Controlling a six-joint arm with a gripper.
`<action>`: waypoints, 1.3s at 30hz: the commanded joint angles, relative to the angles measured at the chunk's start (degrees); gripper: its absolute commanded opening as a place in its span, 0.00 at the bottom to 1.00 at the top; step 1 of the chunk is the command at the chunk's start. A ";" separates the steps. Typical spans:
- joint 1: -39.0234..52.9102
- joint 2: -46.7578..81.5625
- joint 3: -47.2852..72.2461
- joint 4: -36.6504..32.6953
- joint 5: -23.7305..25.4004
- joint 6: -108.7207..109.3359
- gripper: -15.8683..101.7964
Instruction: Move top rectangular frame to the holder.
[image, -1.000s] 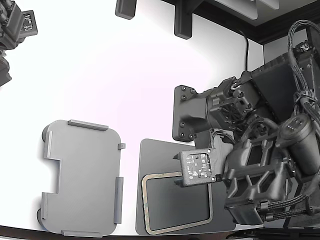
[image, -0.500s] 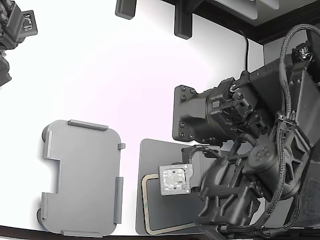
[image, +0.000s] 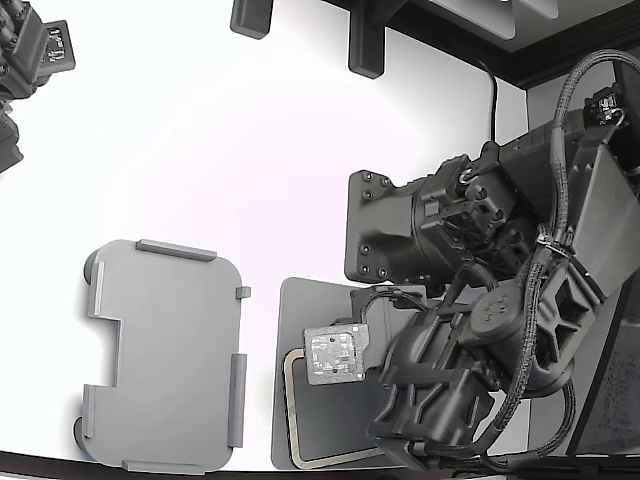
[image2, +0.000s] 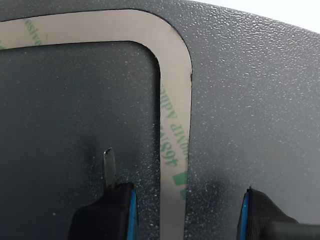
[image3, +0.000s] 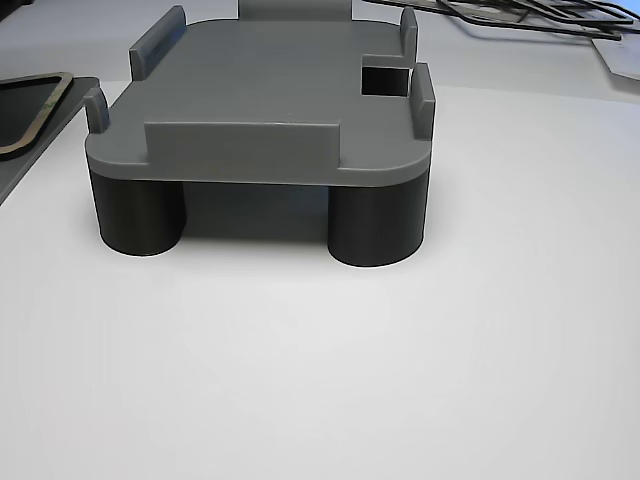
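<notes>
While its two dark, blue-edged fingers (image2: 117, 212) stand spread wide with nothing held between them, the black gripper (image2: 182, 212) hovers low over one side strip of the thin beige rounded-rectangle frame (image2: 175, 107), one finger inside the ring, the other outside. That frame lies flat on the dark grey textured mat (image2: 260, 110). Well apart, toward the exterior view's left, the light grey tabbed plastic holder (image: 165, 355) stands on the white table (image: 220, 150)
</notes>
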 joint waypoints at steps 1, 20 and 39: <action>-0.44 0.18 -1.41 -0.09 0.35 -0.35 0.83; 0.18 -4.92 -3.78 -0.97 1.23 -0.35 0.71; 0.09 -6.24 -5.80 2.11 1.23 0.88 0.05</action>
